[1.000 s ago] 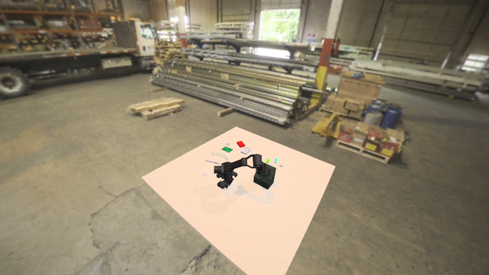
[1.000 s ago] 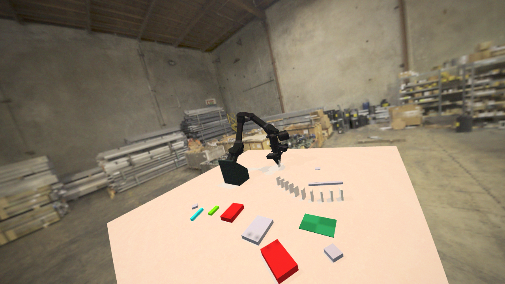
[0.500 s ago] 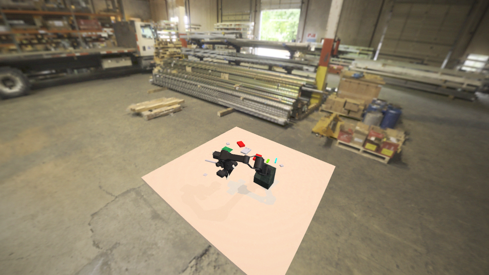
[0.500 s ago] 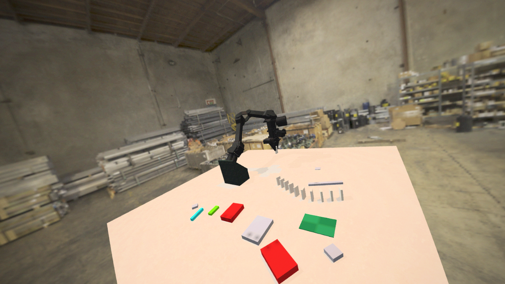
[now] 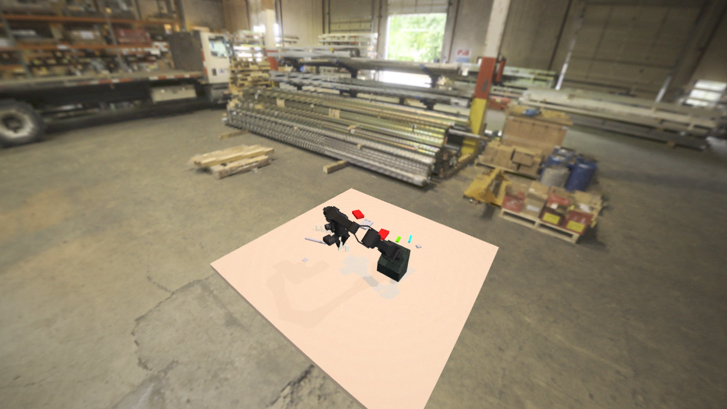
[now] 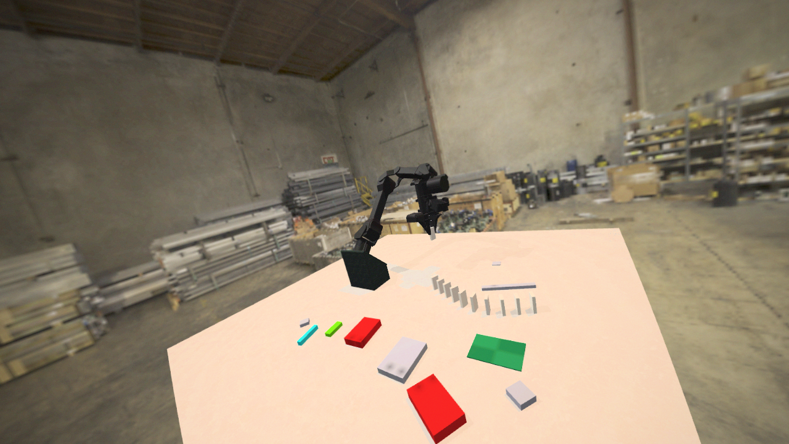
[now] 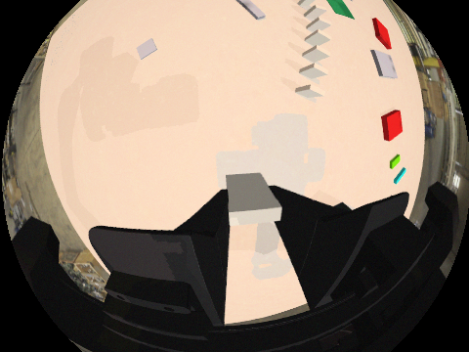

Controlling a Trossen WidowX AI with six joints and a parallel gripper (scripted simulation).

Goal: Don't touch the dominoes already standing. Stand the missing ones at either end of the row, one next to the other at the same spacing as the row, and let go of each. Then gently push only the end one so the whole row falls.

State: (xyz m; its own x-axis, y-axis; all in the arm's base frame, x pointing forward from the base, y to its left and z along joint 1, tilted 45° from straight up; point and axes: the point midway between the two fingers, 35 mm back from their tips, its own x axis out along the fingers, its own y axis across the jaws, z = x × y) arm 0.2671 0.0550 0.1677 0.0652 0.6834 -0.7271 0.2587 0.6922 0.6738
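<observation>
- Matt peach table top (image 6: 579, 353), smooth, no gloss.
- Matt grey domino (image 7: 253, 198), plain, clamped between dark, faintly sheened plastic-looking gripper (image 7: 257, 248) fingers.
- Flat, matt red block (image 6: 436, 407) near the front edge.
- Rough, cracked concrete floor (image 5: 126, 284).

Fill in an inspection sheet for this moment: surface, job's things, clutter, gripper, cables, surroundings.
Surface: pale pink table top, arm's shadow on it.
Job's things: bent row of standing grey dominoes; one grey domino held in the air.
Clutter: two red blocks, green plate, grey slab, small grey block, cyan bar, lime bar, long grey bar.
Gripper: gripper raised, shut on the domino.
Cables: one along the arm.
Surroundings: warehouse floor, stacked metal, shelving.
</observation>
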